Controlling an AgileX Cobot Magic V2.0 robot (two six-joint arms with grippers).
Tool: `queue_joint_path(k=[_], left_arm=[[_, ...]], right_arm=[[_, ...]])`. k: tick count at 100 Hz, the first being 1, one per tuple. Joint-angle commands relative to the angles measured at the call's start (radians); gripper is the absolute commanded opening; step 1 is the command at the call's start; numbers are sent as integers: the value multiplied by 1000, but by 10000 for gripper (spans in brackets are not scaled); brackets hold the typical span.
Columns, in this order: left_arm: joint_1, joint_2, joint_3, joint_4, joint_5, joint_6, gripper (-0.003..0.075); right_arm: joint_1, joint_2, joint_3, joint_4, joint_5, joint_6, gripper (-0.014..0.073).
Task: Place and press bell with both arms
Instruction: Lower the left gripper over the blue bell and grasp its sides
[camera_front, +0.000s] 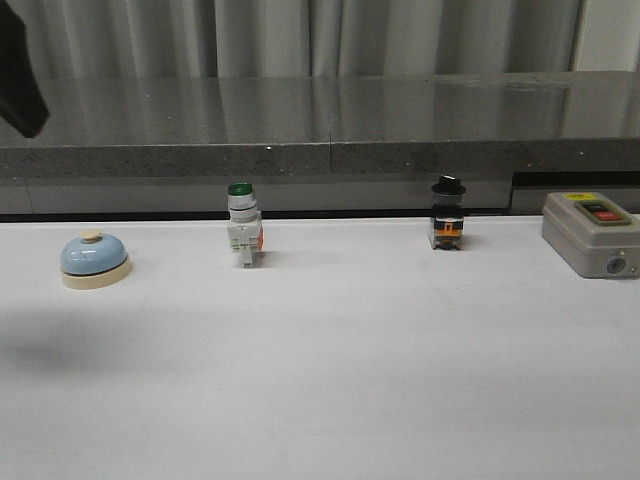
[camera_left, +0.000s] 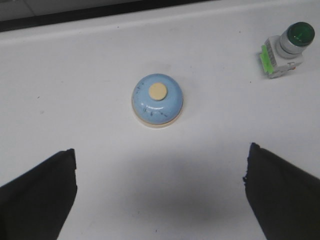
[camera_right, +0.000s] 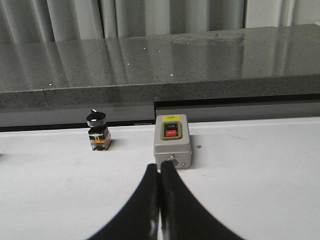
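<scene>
The bell (camera_front: 94, 260) sits upright near the table's (camera_front: 350, 380) left edge, toward the far side, untouched and apart from everything else. The left gripper (camera_left: 160, 195) hangs above it with its fingers (camera_left: 37, 195) spread wide, the dome lying ahead of the gap rather than between the pads, so the step in hand looks like the approach for the pick. To do it well, I would centre the open claw over the dome, come down low and close on the cream base rather than the glossy blue top, which seems likely to slip. The green-capped switch (camera_front: 243, 226) stands just to the bell's right along the far edge; keep clear of it. The right gripper (camera_right: 160, 200) is closed on nothing, pointing at the grey box (camera_right: 171, 141) near the far right corner, with the black-knobbed switch (camera_right: 97, 131) beside it.
</scene>
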Motion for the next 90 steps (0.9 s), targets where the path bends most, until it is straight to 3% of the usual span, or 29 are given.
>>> queue_joint_path(k=[1, 40, 90], left_arm=[[-19, 47, -87, -2, -63, 16, 654], [-25, 336, -283, 6, -64, 16, 651], [-25, 522, -304, 18, -105, 16, 651]], right_arm=[[-5, -18, -20, -6, -87, -2, -64], [-5, -18, -20, -6, -87, -2, -64], [-5, -18, -20, -6, -87, -2, -64]])
